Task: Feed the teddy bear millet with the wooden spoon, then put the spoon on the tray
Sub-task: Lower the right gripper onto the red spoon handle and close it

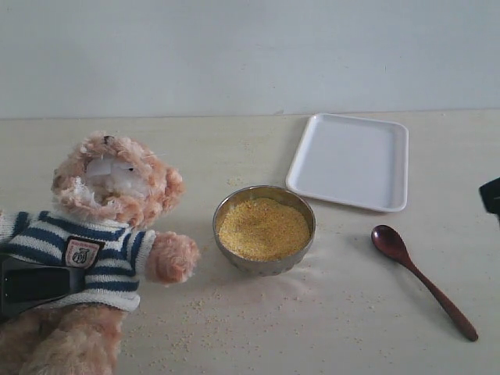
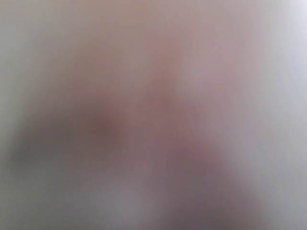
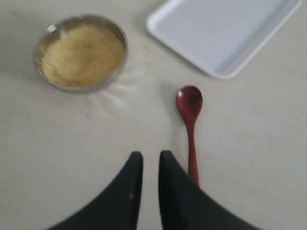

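The teddy bear [image 1: 109,226] sits upright at the left, and my left gripper [image 1: 47,283] is shut on its striped torso. The left wrist view is only a pinkish blur. Millet [image 1: 263,228] fills the metal bowl [image 1: 269,266] in the middle. The wooden spoon [image 1: 422,281] lies flat on the table to the bowl's right, in front of the white tray [image 1: 349,160], which holds nothing. In the right wrist view my right gripper [image 3: 151,154] is still high above the table, short of the wooden spoon's [image 3: 190,112] handle. It is open by a narrow gap, with nothing between its fingers.
Stray grains are scattered on the table [image 1: 312,328] in front of the bowl. A black part of my right arm [image 1: 491,195] shows at the right edge of the exterior view. The bowl [image 3: 81,51] and tray [image 3: 225,31] lie beyond the spoon.
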`<state>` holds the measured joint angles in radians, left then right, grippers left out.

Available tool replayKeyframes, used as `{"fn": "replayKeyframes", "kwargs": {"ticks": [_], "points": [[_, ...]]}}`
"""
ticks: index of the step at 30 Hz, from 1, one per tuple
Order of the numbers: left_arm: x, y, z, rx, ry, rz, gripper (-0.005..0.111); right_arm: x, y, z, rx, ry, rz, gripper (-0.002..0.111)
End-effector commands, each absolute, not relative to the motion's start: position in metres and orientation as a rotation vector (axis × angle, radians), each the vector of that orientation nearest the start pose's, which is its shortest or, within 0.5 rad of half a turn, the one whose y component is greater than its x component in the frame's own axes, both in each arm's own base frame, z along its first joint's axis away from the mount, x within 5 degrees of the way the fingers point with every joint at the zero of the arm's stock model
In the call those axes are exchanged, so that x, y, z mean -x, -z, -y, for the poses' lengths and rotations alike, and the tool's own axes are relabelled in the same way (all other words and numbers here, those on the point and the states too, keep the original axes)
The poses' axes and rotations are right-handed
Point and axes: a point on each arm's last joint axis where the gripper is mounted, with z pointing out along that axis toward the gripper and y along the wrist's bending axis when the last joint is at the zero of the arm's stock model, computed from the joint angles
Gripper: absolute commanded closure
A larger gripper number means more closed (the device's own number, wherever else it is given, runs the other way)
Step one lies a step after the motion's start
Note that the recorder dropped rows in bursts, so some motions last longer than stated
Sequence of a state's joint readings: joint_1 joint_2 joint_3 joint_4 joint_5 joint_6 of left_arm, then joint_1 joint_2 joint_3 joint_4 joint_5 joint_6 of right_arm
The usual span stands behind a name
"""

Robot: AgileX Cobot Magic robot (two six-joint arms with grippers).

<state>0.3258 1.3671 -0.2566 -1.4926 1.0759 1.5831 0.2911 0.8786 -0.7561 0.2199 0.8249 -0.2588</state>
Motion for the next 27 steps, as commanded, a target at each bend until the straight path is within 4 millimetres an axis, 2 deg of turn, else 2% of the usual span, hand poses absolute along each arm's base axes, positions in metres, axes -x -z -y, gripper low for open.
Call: {"fn": "replayKeyframes", "kwargs": {"ticks": [1,3,4,8,16,22,27], "points": [[-0.165,-0.167,0.029,-0.099,1.192,-2.233,0.102,-0.184,-0.275,-0.064,0.591,-0.181,-2.511,0.057],[-0.165,-0.167,0.029,-0.099,1.192,-2.233,0.102,-0.188,-0.265,-0.064,0.586,-0.156,-2.485,0.039],[-0.165,-0.167,0.029,-0.099,1.192,-2.233,0.102,-0.189,-0.257,-0.062,0.585,-0.129,-2.462,0.036],[-0.165,-0.167,0.029,-0.099,1.192,-2.233,0.102,-0.185,-0.231,-0.058,0.565,-0.097,-2.444,0.043],[-0.165,-0.167,0.029,-0.101,1.192,-2.234,0.102,-0.172,-0.185,-0.052,0.654,-0.034,-2.411,0.043],[-0.165,-0.167,0.029,-0.101,1.192,-2.234,0.102,-0.161,-0.166,-0.048,0.73,0.02,-2.264,0.043],[-0.165,-0.167,0.029,-0.101,1.192,-2.234,0.102,-0.157,-0.16,-0.047,0.708,0.024,-2.213,0.043]]}}
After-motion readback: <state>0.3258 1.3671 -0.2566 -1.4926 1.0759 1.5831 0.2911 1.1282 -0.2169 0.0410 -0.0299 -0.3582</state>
